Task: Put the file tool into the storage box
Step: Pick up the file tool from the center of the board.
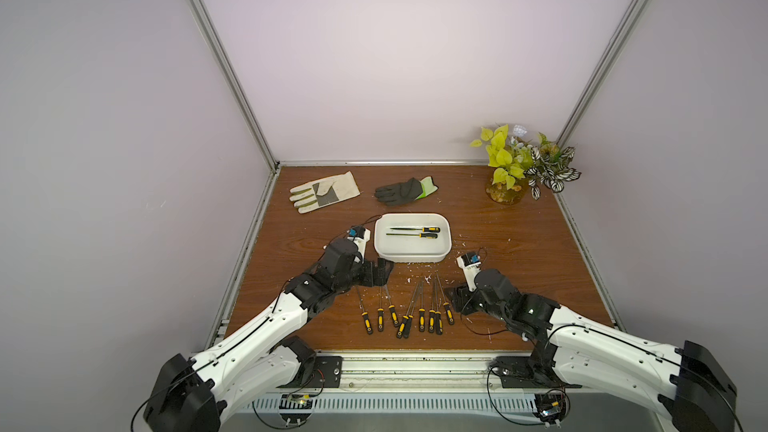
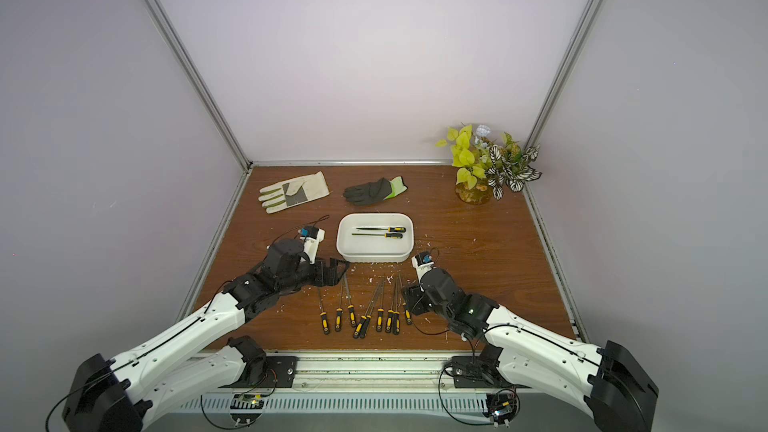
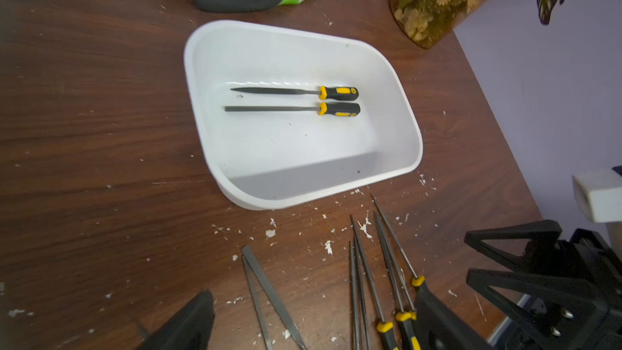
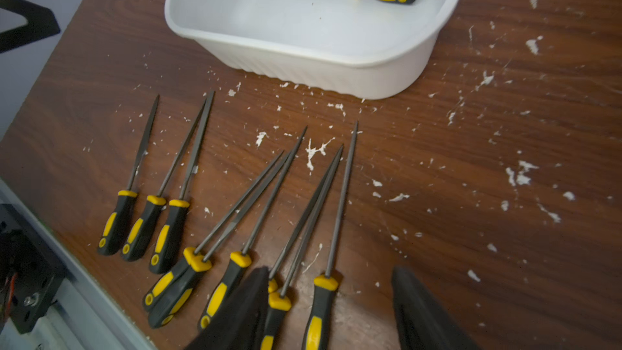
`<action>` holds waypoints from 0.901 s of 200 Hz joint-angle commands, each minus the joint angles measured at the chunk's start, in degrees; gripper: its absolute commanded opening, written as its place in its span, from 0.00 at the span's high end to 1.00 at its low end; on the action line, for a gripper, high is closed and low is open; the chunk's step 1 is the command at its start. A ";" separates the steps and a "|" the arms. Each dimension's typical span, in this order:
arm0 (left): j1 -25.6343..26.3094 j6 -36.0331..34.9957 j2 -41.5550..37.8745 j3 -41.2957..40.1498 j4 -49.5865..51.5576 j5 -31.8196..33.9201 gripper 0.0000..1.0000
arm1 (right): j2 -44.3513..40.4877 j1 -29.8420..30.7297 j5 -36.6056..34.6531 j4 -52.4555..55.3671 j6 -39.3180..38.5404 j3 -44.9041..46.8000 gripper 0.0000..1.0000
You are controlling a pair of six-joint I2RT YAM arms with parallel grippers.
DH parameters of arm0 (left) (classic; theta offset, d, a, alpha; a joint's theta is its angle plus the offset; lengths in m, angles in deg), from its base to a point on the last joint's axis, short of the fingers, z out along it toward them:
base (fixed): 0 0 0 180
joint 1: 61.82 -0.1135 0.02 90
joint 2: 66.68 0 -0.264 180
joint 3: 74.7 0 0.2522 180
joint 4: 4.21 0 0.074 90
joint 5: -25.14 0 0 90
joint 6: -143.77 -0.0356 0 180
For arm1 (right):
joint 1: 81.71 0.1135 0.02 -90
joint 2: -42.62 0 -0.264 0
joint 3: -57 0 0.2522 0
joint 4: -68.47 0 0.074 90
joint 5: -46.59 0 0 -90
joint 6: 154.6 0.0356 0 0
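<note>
Your right jaws are parted, not clenched. The two black, wedge-shaped plastic fingers (image 4: 242, 311) stand to either side of the file tool (image 4: 322, 301), which is the last one at the right end of the loose row. Its rubbery black-and-yellow handle lies in the gap. One finger overlaps the handles of the two neighbouring files, and bare worktop shows between the handle and the other finger. You cannot tell whether either finger touches the handle.

Your left jaws are spread wide and empty. Their black fingers (image 3: 188, 324) flank the flat grey blades at the row's left end, just off the near left corner of the storage box (image 1: 411, 256).

The loose row is nine slim files (image 1: 422, 320) with tapered grey steel shafts and yellow collars. They are fanned on the worktop (image 1: 519, 251) on the arms' side of the box, with their tips toward its ribbed front wall and none touching it.

The storage box (image 2: 374, 256) is a shallow tub of glossy white plastic with rounded corners and a rolled rim. Two more files (image 3: 292, 90) lie flat and parallel in the far half of its floor, handles to the right.

The worktop is brown wood-grain laminate strewn with white flecks, many of them between the box and the row. Beyond the box you see a pale leather glove (image 1: 324, 197) and a black glove (image 1: 405, 191) with a green cuff. Beyond it and to the right stands a leafy plant (image 1: 505, 160) in an amber pot.
</note>
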 commanded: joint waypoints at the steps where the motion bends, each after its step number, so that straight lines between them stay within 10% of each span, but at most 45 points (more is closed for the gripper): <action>1: 2.86 2.94 1.94 -0.54 -1.64 3.54 0.04 | 1.60 1.78 -0.58 -2.00 3.61 0.53 0.39; 180: 3.94 11.62 -5.63 -8.49 -4.19 7.44 0.03 | 15.35 12.43 -10.24 2.29 11.63 -2.59 0.46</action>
